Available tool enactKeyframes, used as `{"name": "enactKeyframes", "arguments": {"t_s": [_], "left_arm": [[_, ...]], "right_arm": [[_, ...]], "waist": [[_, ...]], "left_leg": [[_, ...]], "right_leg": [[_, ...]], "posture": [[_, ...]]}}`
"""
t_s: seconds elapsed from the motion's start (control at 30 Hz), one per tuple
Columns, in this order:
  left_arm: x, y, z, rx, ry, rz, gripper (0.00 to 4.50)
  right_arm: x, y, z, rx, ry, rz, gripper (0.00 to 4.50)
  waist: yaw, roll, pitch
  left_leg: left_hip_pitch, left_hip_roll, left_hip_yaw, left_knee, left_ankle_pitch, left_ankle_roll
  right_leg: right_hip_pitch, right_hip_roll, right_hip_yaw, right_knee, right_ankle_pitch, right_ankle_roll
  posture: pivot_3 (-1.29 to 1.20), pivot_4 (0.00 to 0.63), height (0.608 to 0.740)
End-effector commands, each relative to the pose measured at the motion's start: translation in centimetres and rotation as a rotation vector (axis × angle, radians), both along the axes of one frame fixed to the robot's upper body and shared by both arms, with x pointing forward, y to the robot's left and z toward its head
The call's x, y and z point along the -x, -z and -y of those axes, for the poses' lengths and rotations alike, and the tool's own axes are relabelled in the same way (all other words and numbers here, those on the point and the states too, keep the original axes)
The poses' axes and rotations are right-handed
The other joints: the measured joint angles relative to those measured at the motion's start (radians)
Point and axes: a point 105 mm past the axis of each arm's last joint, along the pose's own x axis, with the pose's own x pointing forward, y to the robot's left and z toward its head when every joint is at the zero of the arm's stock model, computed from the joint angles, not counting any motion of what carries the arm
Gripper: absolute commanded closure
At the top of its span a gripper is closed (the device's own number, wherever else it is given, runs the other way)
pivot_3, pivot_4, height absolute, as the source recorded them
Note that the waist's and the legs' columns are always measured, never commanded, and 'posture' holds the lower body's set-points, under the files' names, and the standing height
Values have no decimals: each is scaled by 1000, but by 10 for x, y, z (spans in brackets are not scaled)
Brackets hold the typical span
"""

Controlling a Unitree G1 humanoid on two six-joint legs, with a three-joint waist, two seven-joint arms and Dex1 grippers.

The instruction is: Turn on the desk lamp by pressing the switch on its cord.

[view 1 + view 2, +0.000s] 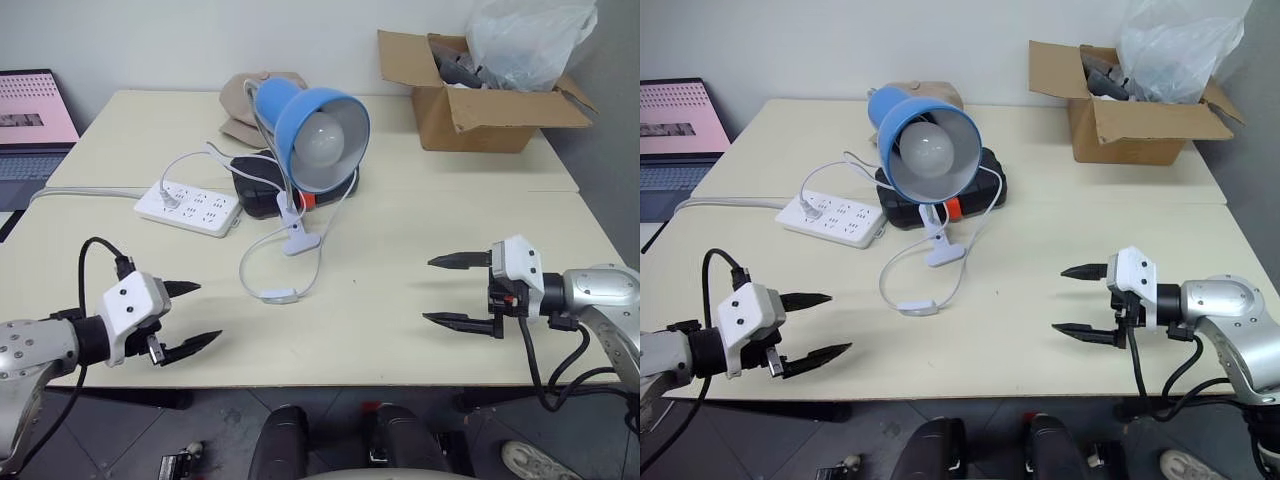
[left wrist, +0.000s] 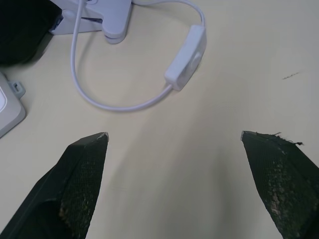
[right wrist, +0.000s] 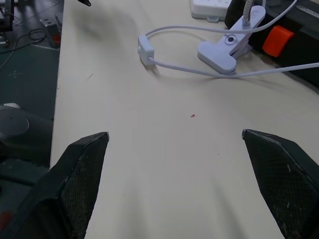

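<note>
Left pincer (image 1: 196, 316) spread, hovering level over table (image 1: 420, 230), right pincer (image 1: 448, 291) spread, facing inward

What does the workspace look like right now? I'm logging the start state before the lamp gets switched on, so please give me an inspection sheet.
Surface: pale table, bare in front of both grippers.
Job's things: desk lamp, bulb unlit, clip base lying on the table; inline switch on the cord, untouched.
Clutter: black case behind the lamp; cardboard box with plastic bag.
Grippers: left gripper open, empty; right gripper open, empty.
Cables: power strip with thicker cable.
Surroundings: laptop at the left.
</note>
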Motion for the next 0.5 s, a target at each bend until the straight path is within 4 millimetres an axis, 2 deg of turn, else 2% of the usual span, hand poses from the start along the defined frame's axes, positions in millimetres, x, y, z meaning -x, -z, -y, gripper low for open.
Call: {"name": "enactKeyframes", "arguments": {"t_s": [0.03, 0.3, 0.4, 0.5], "left_arm": [[0, -14, 4, 15, 14, 72, 56], [-1, -16, 10, 17, 45, 104, 56], [-5, -18, 6, 2, 62, 134, 56], [-7, -15, 2, 43, 60, 83, 56]], "right_arm": [[-1, -8, -4, -4, -27, 38, 0], [-6, -10, -9, -15, -22, 60, 0], [-7, -11, -12, -25, -18, 63, 0], [-6, -12, -14, -27, -22, 64, 0]], "waist": [[0, 0, 0], [0, 0, 0], [1, 0, 0], [0, 0, 0]], "left_leg": [[0, 0, 0, 0, 0, 0], [0, 0, 0, 0, 0, 0], [0, 0, 0, 0, 0, 0], [0, 0, 0, 0, 0, 0]], "right_leg": [[0, 0, 0, 0, 0, 0], [0, 0, 0, 0, 0, 0], [0, 0, 0, 0, 0, 0], [0, 0, 0, 1, 0, 0]], "posture": [[0, 150, 740], [0, 150, 740], [0, 150, 740], [0, 150, 740]]}}
